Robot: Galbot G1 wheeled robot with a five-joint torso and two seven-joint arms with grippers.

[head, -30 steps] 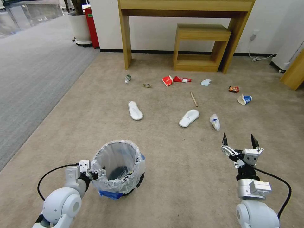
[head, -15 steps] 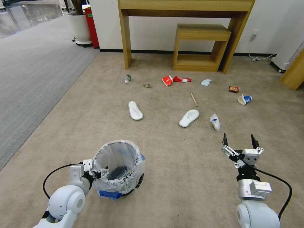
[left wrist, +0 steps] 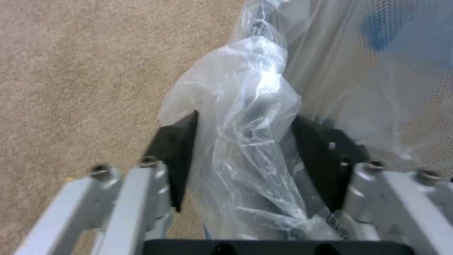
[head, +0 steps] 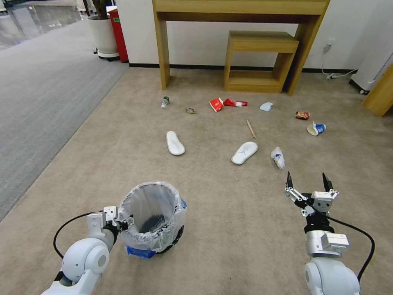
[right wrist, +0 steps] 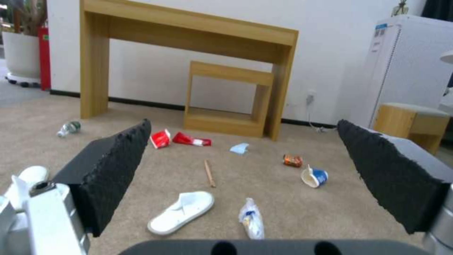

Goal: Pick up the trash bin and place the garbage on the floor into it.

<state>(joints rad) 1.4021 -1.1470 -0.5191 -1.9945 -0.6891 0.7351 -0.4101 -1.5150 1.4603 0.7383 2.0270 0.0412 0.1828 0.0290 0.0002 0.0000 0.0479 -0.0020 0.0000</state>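
Trash bin sits low on the beige floor in the head view, and the left gripper is at its near-left rim, arm bent in from the corner. Right gripper hovers level over bare carpet, fingers spread wide and holding nothing; slippers, a red wrapper and a cup lie scattered ahead, short of the wooden table. Bin looks dark inside (contents unclear). Left wrist view: black pads flank the bagged rim, plastic bunched between them. Right wrist view: open pads frame the litter, one slipper nearest.
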